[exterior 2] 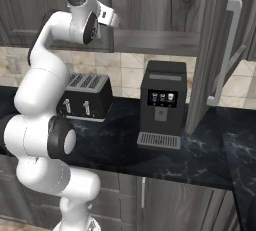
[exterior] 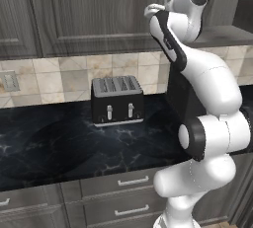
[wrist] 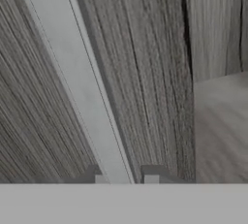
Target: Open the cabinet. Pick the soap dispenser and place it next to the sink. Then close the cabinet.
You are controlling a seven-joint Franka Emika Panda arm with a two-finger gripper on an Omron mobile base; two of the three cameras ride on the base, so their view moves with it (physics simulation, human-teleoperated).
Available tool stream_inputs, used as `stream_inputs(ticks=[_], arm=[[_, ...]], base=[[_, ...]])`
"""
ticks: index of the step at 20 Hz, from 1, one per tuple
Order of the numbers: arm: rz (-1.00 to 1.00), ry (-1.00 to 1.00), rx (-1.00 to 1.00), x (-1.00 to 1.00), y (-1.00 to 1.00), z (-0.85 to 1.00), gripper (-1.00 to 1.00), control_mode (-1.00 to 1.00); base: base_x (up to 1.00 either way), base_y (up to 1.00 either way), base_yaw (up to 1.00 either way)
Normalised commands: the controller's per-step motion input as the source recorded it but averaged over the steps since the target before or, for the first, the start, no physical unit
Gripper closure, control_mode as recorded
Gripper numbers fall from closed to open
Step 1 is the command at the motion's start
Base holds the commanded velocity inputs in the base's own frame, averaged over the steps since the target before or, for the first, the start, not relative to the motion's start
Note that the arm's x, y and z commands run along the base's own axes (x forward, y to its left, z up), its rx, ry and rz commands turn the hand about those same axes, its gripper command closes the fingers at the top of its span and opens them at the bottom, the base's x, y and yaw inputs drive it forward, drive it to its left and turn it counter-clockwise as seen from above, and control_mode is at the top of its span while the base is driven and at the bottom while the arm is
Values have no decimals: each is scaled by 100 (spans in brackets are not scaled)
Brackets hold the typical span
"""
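The cabinet (exterior 2: 150,5) hung on the wall above the dark marbled counter (exterior: 59,143). In the right base view its right door (exterior 2: 215,50) already stood swung out toward the camera, edge on, with its long silver bar handle (exterior 2: 225,55) facing right; the open compartment showed a bare shelf and back panel, and no soap dispenser could be made out there. The left door (exterior: 99,10) was closed. In the hand view its silver handle (wrist: 82,87) ran slantwise up the wood grain, and the gripper (wrist: 125,177) sat at the handle's lower part with its two fingertips (wrist: 151,177) pressed in on the bar from either side, pinching it.

As a judgement, the door is a stiff, rigid panel on hinges, moderately heavy, swinging in an arc and not sliding. The bar is smooth metal and likely slippery, so a firm pinch well down its length, far from the hinge side, should give the best leverage. The pull should follow the arc, or the fingers may slide along the bar.

Below the cabinet, a black and silver four-slot toaster (exterior: 117,99) stood against the tiled backsplash (exterior: 59,76). To its right, under the open compartment, stood a black coffee machine (exterior 2: 162,105) with a small lit screen of coloured icons; nothing on it was readable. No brand or writing showed anywhere. Drawers (exterior: 123,192) with short horizontal handles lay beneath the counter.
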Motion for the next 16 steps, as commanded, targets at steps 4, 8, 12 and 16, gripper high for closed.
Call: stream_inputs(ticks=[4, 8, 12, 16], arm=[[0, 0, 0, 0, 0, 0, 100, -100], [1, 0, 0, -8, 6, 0, 100, -100], [7, 0, 0, -32, 42, 0, 100, -100], [8, 0, 0, -38, 51, 0, 100, -100]], base=[[0, 0, 0], [0, 0, 0], [0, 0, 0], [0, 0, 0]])
